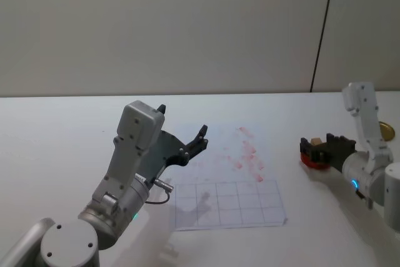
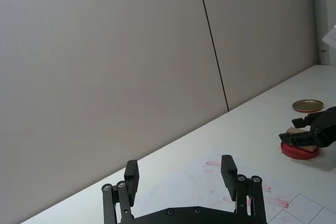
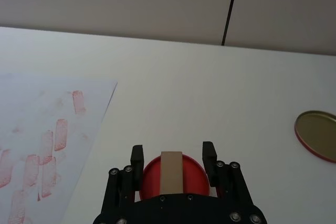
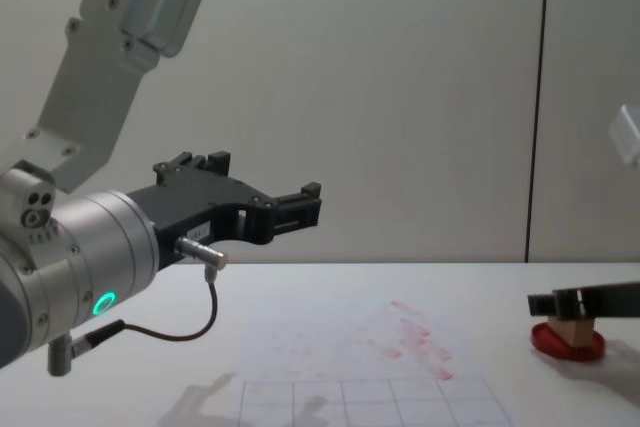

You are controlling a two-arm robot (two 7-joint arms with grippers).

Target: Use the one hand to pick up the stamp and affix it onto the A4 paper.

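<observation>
The stamp (image 3: pixel 171 171), a small tan wooden block, stands on the red round ink pad (image 3: pixel 195 179) at the table's right side. My right gripper (image 3: pixel 173 153) is open and straddles the stamp, with a gap between each finger and the block. In the head view the right gripper (image 1: pixel 317 144) sits low over the ink pad (image 1: pixel 312 162). The A4 paper (image 1: pixel 231 192), gridded and marked with several red prints, lies in the middle of the table. My left gripper (image 1: pixel 182 120) hangs open and empty in the air above the paper's left part.
A gold round lid (image 1: pixel 387 130) lies on the table behind the right arm. A thin cable (image 4: pixel 190 332) loops under the left wrist. A plain wall stands behind the white table (image 1: pixel 62 136).
</observation>
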